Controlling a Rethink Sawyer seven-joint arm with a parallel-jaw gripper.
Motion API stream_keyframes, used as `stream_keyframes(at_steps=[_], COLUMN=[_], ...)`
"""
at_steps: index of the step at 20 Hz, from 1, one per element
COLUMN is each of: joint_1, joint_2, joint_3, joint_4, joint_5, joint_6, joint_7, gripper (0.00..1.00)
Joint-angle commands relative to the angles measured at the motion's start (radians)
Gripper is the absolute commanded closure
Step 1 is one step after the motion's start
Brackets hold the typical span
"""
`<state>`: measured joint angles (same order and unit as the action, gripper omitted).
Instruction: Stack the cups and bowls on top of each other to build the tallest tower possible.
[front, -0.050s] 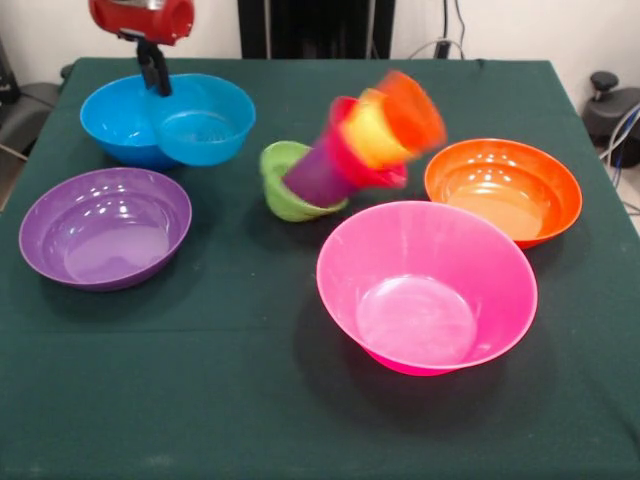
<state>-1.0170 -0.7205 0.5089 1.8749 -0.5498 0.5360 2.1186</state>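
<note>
Pink bowl (427, 290) foreground; behind it the tower (350, 150) topples (blurred). My gripper (155, 70), holding the small blue bowl, hangs over the other blue bowl (165, 120); rebuilding comes next.

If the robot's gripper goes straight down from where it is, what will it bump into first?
Probably the mid-sized blue bowl. The gripper points down over it, holding the small blue bowl, though depth is hard to judge from this view.

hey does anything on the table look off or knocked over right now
Yes. The tower in the middle of the table is tipping over: the nested pile leans sharply toward the orange bowl, its green bowl base tilted on edge and the upper cups blurred as if falling. The other bowls sit upright, and the tool is away over the blue bowl.
</note>
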Motion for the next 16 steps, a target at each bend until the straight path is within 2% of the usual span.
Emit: stream_keyframes(at_steps=[1, 13, 16], joint_1=[-0.027, -0.061, -0.064], joint_2=[-0.001, -0.009, -0.043], joint_3=[0.046, 0.064, 0.056], joint_4=[0.043, 0.076, 0.103], joint_5=[-0.063, -0.085, -0.091], joint_6=[-0.047, -0.071, -0.068], joint_7=[-0.141, -0.138, -0.132], gripper=[1.0, 1.0, 1.0])
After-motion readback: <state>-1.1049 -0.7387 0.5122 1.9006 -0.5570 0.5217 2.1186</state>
